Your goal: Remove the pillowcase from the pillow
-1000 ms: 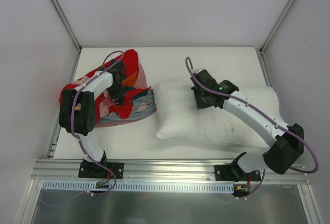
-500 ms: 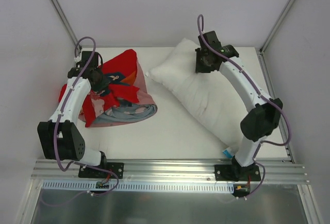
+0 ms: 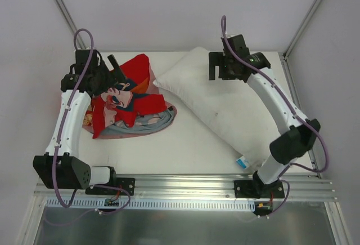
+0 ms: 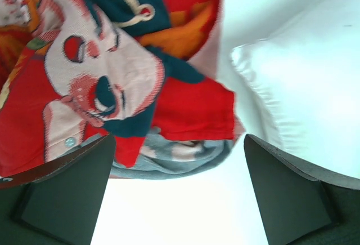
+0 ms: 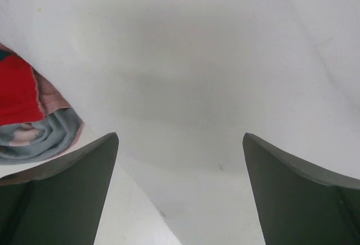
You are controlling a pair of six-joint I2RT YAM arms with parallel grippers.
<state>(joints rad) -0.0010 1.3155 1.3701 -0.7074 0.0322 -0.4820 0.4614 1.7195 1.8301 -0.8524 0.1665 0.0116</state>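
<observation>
We see the pillowcase off the pillow, crumpled red side up on the left of the desk. The white pillow lies diagonally just beside it, its blue tag at the near end. Our left jaws hang wide open over the pillowcase, and our right jaws hang wide open over the pillow's far end, both gripping nothing.

left arm is stretched far forward along the left side, wrist turned to the right. left gripper is held with jaws spread wide. right arm is reached far forward, wrist pointed left. right gripper is likewise spread wide, fingers seen well apart.
</observation>
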